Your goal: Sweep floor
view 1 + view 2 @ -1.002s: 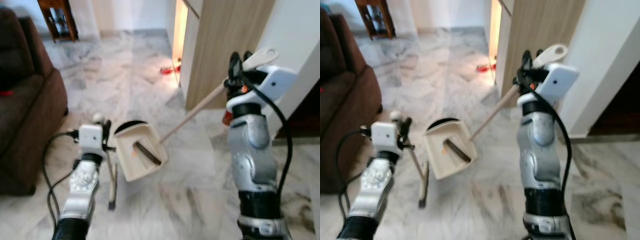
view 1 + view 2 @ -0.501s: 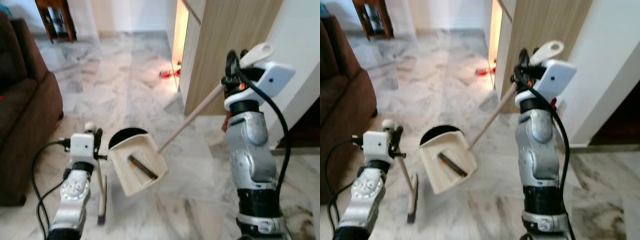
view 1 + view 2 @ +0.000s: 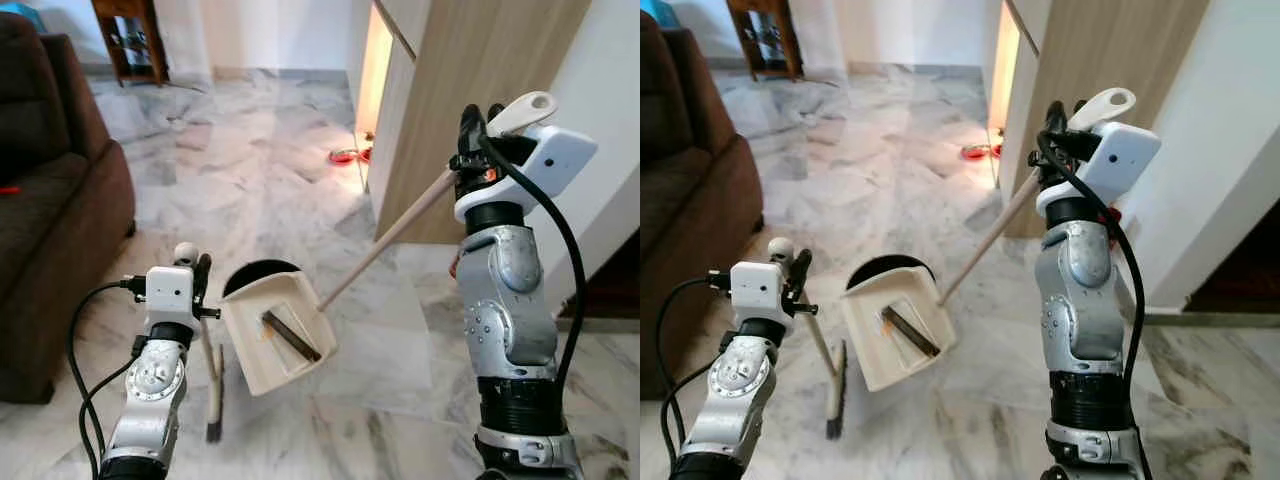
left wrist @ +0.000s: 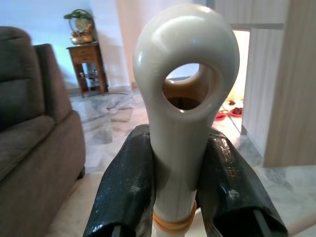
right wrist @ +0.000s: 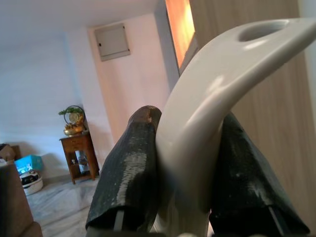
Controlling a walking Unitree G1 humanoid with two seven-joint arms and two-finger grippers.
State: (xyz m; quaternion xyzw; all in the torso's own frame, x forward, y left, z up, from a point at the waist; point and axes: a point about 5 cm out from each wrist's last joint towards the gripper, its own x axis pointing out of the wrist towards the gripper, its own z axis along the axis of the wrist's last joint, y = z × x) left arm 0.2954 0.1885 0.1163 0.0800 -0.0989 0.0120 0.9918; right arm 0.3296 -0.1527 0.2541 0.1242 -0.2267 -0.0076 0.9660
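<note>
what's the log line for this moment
left gripper: shut on broom | right gripper: shut on dustpan handle | debris in pan

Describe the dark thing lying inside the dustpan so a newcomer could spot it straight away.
Above the marble floor between the brown sofa and the wooden cabinet hangs a cream dustpan. In its tray lies a dark, narrow strip, set diagonally, the only dark item against the pale pan.

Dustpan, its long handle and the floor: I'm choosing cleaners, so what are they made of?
Dustpan: cream plastic by its smooth moulded look. Long handle: pale shaft, maybe wood, with a glossy plastic loop end. Floor: polished marble-look tile, grey veined and reflective.
</note>
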